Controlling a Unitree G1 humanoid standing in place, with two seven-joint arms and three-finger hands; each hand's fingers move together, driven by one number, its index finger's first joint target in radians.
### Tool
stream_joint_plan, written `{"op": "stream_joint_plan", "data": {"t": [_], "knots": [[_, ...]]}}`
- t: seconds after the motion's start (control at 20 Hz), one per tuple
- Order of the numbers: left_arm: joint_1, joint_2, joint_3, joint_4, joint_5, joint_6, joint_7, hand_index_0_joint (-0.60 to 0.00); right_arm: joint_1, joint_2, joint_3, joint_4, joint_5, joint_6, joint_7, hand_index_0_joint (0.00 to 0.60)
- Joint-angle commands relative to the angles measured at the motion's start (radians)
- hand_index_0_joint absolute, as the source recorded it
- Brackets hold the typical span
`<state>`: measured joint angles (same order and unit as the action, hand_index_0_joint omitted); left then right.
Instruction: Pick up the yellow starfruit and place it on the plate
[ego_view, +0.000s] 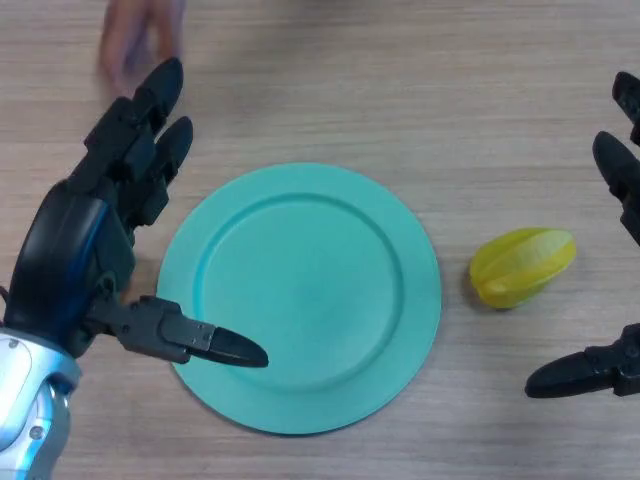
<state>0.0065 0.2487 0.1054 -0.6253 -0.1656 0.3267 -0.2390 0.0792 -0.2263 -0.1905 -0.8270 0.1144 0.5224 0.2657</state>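
The yellow starfruit (522, 266) lies on the wooden table just right of the teal plate (300, 296). The plate sits in the middle and holds nothing. My right hand (610, 370) is open at the right edge, its fingers above and thumb below the starfruit, apart from it. My left hand (95, 250) is open at the left of the plate, its thumb (200, 342) reaching over the plate's left rim.
A blurred pinkish shape (140, 40) shows at the far top left of the table. The wooden table (400, 100) extends all around the plate.
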Motion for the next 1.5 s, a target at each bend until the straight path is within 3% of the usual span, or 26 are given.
{"op": "stream_joint_plan", "data": {"t": [0.05, 0.3, 0.5, 0.65, 0.85, 1.5], "knots": [[0.001, 0.019, 0.079, -0.040, 0.019, -0.139, -0.017, 0.000, -0.010, -0.023, -0.040, -0.031, -0.031, -0.195, 0.018, 0.000], [0.021, 0.019, 0.105, -0.033, 0.008, -0.127, -0.025, 0.000, -0.006, -0.016, -0.030, -0.007, -0.038, -0.227, 0.011, 0.000], [-0.010, 0.028, 0.139, -0.016, -0.046, -0.125, 0.020, 0.000, -0.022, -0.025, -0.031, 0.009, -0.039, -0.224, 0.014, 0.000], [-0.035, 0.047, 0.134, -0.004, -0.047, -0.093, 0.010, 0.000, -0.038, -0.030, -0.012, 0.046, -0.050, -0.243, 0.008, 0.000], [-0.042, 0.043, 0.119, 0.038, -0.010, -0.179, 0.021, 0.000, -0.047, -0.035, -0.010, 0.070, -0.056, -0.265, 0.003, 0.000], [-0.046, 0.069, 0.195, 0.035, -0.061, -0.186, 0.001, 0.000, -0.062, -0.033, 0.036, 0.072, -0.135, -0.264, -0.003, 0.000]]}}
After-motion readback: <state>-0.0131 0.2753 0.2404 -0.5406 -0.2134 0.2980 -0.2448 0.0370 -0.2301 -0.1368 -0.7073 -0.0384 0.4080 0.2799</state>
